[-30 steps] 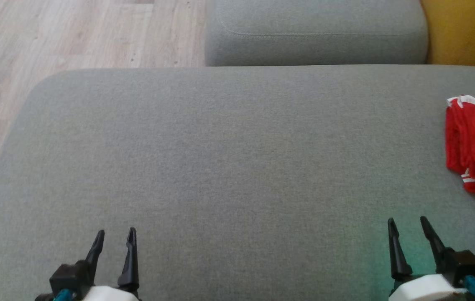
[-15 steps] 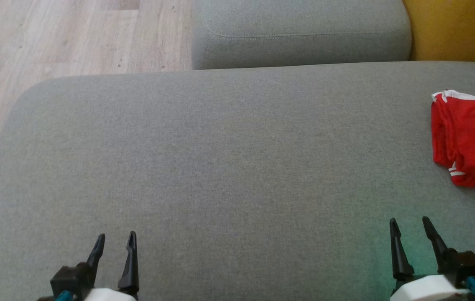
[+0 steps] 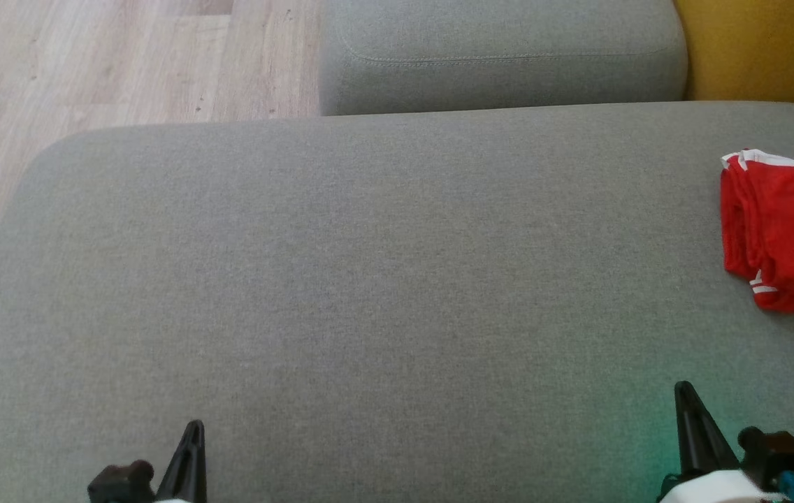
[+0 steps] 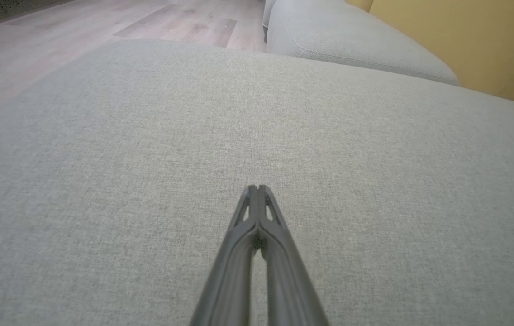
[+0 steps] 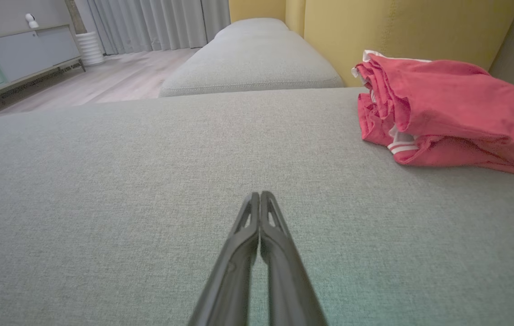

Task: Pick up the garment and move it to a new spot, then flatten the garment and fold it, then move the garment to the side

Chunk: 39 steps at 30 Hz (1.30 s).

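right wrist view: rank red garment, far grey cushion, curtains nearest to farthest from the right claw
1. red garment, ahead on the right
2. far grey cushion, beyond, centre
3. curtains, back of the room, upper left

The big grey sofa cushion (image 3: 383, 279) is soft and flat; a folded red garment (image 3: 788, 230) lies on it — at its right edge.

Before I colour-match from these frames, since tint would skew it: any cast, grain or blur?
Head view: green cast on the grey fabric cushion beside the right gripper; the red white-trimmed garment runs off frame. Right wrist view: it looks pinker, grainy. Left wrist view: even light, no glare on the left gripper.
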### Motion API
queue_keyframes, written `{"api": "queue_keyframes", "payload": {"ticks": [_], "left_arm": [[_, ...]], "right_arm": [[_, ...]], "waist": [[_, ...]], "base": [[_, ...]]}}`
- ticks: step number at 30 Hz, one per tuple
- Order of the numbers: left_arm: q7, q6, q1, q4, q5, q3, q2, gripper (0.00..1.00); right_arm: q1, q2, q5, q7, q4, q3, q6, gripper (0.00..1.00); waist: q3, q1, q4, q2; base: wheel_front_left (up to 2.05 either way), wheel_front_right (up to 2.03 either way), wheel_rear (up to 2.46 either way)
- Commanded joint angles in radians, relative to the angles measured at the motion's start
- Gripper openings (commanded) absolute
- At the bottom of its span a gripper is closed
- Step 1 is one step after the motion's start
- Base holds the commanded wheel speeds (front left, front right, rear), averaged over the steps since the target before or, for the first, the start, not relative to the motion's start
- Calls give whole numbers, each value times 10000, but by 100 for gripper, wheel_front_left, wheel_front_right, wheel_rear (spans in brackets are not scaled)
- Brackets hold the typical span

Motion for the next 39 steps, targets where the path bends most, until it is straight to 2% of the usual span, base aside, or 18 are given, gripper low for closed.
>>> {"api": "queue_keyframes", "payload": {"ticks": [1, 39], "left_arm": [[61, -45, -292, -293, -286, 99, 12, 0], [1135, -407, -1074, -450, -4549, 673, 16, 0]], "right_arm": [[-282, -6, 332, 92, -288, -66, 0, 0], [-869, -32, 5045, 1098, -593, -137, -3, 0]], "waist": [[1, 1, -7, 0], [56, 1, -158, 0]], "base": [[0, 0, 0], [0, 0, 0]]}}
